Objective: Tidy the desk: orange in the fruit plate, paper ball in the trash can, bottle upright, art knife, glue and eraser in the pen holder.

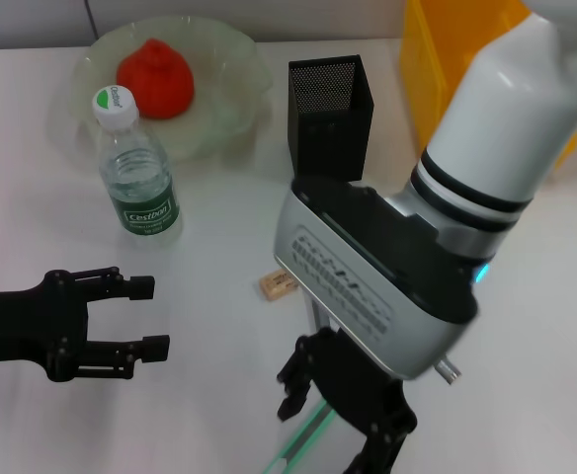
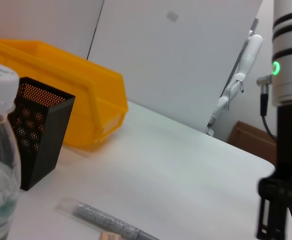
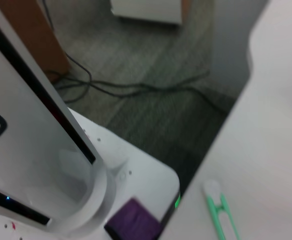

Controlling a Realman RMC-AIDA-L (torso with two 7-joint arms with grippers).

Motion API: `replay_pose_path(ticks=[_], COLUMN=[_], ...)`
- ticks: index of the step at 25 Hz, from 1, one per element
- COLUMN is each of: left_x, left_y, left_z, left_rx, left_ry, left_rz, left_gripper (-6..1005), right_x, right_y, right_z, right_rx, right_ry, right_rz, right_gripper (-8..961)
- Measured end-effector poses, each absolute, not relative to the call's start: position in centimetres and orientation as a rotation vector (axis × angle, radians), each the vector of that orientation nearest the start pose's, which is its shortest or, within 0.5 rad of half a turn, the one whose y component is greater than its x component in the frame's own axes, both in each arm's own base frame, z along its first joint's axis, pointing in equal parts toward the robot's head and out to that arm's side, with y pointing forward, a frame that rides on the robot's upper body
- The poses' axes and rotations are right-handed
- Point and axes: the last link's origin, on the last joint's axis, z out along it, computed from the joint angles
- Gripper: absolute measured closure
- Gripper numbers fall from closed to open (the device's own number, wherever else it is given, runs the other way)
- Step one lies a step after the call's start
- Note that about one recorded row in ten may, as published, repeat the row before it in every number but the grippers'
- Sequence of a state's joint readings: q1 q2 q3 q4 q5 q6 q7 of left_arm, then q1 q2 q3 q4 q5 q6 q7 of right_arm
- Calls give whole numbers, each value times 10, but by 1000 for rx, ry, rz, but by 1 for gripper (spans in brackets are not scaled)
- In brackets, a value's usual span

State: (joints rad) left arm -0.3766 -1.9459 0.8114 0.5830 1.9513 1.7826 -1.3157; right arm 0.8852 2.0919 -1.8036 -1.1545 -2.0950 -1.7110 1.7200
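Already the red-orange lumpy orange [image 1: 155, 77] lies in the translucent pale-green scalloped fruit plate [image 1: 231, 111] at the far left of the plain white desk [image 1: 209, 286], and the clear plastic water bottle with the dark green label [image 1: 135, 170] stands upright just in front of that plate. No paper ball shows on the tabletop, so the step in hand looks like the small stationery for the black square metal-mesh pen holder [image 1: 326, 101], which stands beside the bright yellow rectangular trash can [image 1: 449, 49].

Low over the near edge, the right gripper [image 1: 340, 420] hangs on its white and silver arm, fingers spread apart and empty, directly above a slim pale-green and clear art knife [image 1: 303, 439] lying flat on the desk. This same knife appears in the right wrist view [image 3: 217, 212], close to the desk's edge. A small beige rectangular eraser [image 1: 278, 283] rests well behind the gripper, between it and the pen holder, and a grey stick-like tube [image 2: 106, 220], possibly the glue, lies near the eraser in the left wrist view.

At the near left the left gripper [image 1: 148, 316] hovers with its black fingers parted, holding nothing.

Next, I judge, the right gripper must descend, align across the knife's thin body and close squarely, since so flat a piece could slip or skid.
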Motion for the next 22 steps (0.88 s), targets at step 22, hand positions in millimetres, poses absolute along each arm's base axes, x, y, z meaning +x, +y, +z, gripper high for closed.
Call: replay_pose_path(ticks=[22], left_x=[-307], left_y=[251], left_z=[27], left_rx=[-2924], left_ry=[-730], left_rz=[-767], left_gripper=[153], right_x=[111], right_y=[268], right_z=[-134], right_rx=[-3409], right_ry=[-1211], right_rz=[-136], right_gripper=[267])
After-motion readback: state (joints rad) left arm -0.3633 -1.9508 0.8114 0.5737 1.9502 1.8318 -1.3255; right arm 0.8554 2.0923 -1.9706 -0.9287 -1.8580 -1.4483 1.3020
